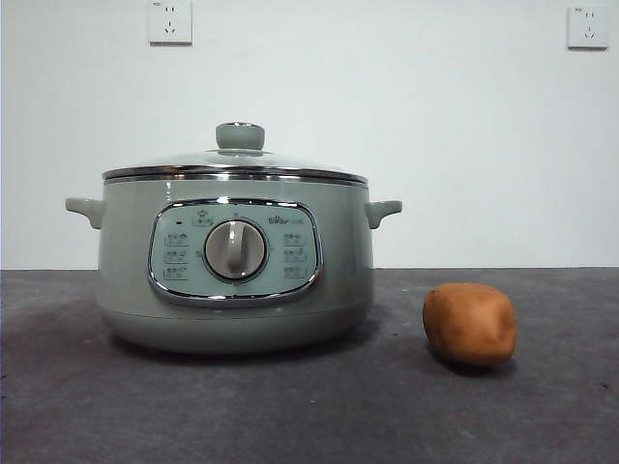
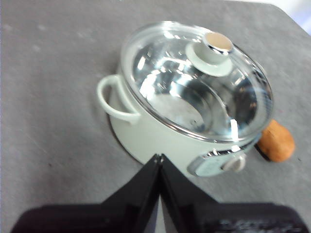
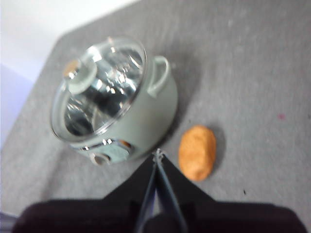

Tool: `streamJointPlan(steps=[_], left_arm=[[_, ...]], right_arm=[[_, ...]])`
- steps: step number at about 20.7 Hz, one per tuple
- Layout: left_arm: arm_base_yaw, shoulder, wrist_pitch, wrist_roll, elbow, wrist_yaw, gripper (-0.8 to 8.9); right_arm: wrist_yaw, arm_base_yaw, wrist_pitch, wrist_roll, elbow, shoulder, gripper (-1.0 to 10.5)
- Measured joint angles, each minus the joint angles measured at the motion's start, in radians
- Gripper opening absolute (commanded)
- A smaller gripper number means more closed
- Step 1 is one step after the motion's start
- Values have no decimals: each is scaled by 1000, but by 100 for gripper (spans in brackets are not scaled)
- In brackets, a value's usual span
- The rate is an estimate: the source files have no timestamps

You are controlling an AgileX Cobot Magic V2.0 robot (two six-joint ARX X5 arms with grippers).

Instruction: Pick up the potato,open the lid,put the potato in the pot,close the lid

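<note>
Potato (image 1: 469, 323): rounded, orange-brown, matte skin. Lies on the grey surface (image 1: 542, 416) just beside the pot, on the side of the pot's right-hand handle in the front view; a narrow gap shows between the two, no contact. Nothing holds it.

Pot (image 1: 126, 280): large, round, pale sage green, upright on the surface. Two small side handles; chrome-framed control panel (image 1: 234, 251) with a central dial faces the front camera. Shiny bare metal shows inside through the glass in both wrist views.

Lid (image 1: 235, 164): glass dome with chrome rim, seated level on the pot's rim; pale green knob (image 1: 240, 135) on top, upright.

Left end effector (image 2: 158, 158): above the surface on the pot's side away from the potato, jaws pressed together, tips meeting, holding nothing.

Right end effector (image 3: 158, 155): above the surface near the potato and the pot's panel, jaws together, holding nothing.

Wall behind: white, two sockets (image 1: 170, 21) high up, one near each top corner.
</note>
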Motion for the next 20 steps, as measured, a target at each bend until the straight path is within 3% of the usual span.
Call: streamJointPlan(steps=[2,6,9,10,12,17,20], left_arm=[[0,48,-39,0,37,7,-3],[0,158,-98,0,96,7,34],[0,225,-113,0,98,2,643],[0,251,-119,0,98,-4,691],[0,296,-119,0,98,-5,691],[-6,384,-111,5,98,2,689],[-23,402,-91,13,98,7,689]], right_arm=[[-1,0,-52,-26,29,79,46],[1,22,-101,-90,66,251,225],[1,79,-101,-106,81,360,707],[2,103,-101,-106,86,396,738],[48,165,-101,-105,94,470,733],[272,340,-34,-53,107,655,732],[332,397,58,-14,108,761,724]])
